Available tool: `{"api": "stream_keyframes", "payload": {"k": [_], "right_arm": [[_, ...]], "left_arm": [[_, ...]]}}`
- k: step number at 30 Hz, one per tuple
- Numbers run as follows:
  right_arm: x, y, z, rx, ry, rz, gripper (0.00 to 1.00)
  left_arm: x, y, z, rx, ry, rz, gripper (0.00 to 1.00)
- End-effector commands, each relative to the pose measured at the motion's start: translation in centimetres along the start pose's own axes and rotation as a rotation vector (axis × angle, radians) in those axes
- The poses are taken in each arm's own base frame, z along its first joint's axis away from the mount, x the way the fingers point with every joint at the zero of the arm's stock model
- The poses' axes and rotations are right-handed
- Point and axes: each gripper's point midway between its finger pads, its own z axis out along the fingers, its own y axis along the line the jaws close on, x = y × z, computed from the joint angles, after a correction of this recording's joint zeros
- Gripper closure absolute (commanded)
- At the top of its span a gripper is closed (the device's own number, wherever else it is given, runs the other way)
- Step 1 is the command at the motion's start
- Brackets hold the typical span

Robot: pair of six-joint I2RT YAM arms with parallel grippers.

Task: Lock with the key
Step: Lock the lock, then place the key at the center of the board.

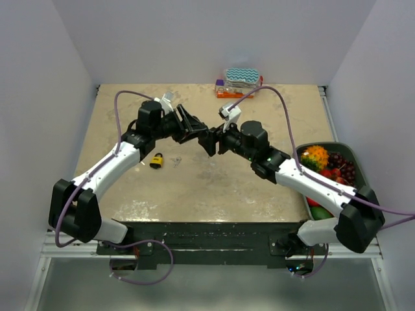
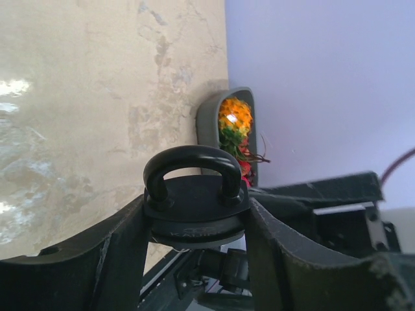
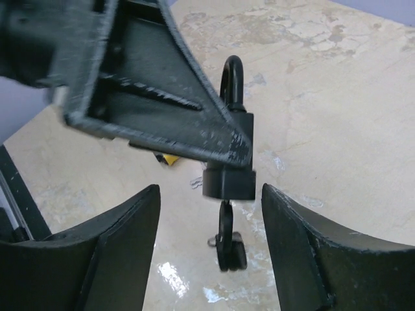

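- the left pincer (image 2: 198, 210) is gripping the black padlock (image 3: 228, 183) by the sides of its body, holding it up in the air over the middle of the tabletop (image 1: 246, 188)
- the shackle (image 2: 192, 157) is pointing away from the right arm, and both its legs are going down into the body in the left wrist view; whether it's actually latched, can't tell
- the key (image 3: 227, 238) is sitting in the bottom of the lock, sticking out toward the right pincer (image 3: 209, 194), with what looks like a small ring hanging off it
- the right pincer is standing released, fingers spread either side of the lock and key and touching neither
- handling guess: the lock is looking like a solid, dense little lump, totally stiff and not fragile at all, so squeezing it firmly isn't going to be hurting anything
- the body is looking smooth and rounded though, so it's probably wanting to twist in the grip once the key gets turned; clamping across the body the way the left side is doing seems right
- the key is the fiddly bit: thin, flat, small, likely slippery. Best hold is probably across the flat faces of its head, close to the lock; pinching the ring would just be spinning it
- a yellow padlock (image 1: 156, 160) is lying on the tabletop near the left forearm, well apart from all this
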Motion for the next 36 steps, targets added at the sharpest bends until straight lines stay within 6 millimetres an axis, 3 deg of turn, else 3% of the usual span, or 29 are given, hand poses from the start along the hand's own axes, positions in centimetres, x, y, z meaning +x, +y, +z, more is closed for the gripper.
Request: {"api": "stream_keyframes", "payload": {"k": [1, 4, 8, 16, 22, 36], "right_arm": [[-4.1, 0.9, -3.0, -0.050, -0.054, -0.095, 0.35], [-3.6, 0.8, -4.4, -0.070, -0.035, -0.139, 0.40], [-3.1, 1.2, -4.7, -0.102, -0.008, -0.176, 0.41], [-1.3, 0.9, -2.8, -0.123, 0.060, -0.189, 0.47], [-1.4, 1.0, -2.0, -0.130, 0.039, -0.201, 0.54], [-0.1, 0.5, -1.2, -0.121, 0.077, -0.193, 0.90]], "left_arm": [[-2.8, -3.1, -1.2, 0.087, -0.069, 0.069, 1.00], [-2.5, -3.5, -1.5, 0.101, -0.060, 0.075, 1.00], [-1.9, -3.4, -1.6, 0.114, -0.042, 0.067, 1.00], [-1.3, -3.8, -1.8, 0.136, -0.031, 0.079, 1.00], [-0.6, -3.5, -2.0, 0.132, -0.017, 0.076, 1.00], [-0.2, -4.1, -2.0, 0.151, -0.012, 0.085, 1.00]]}}
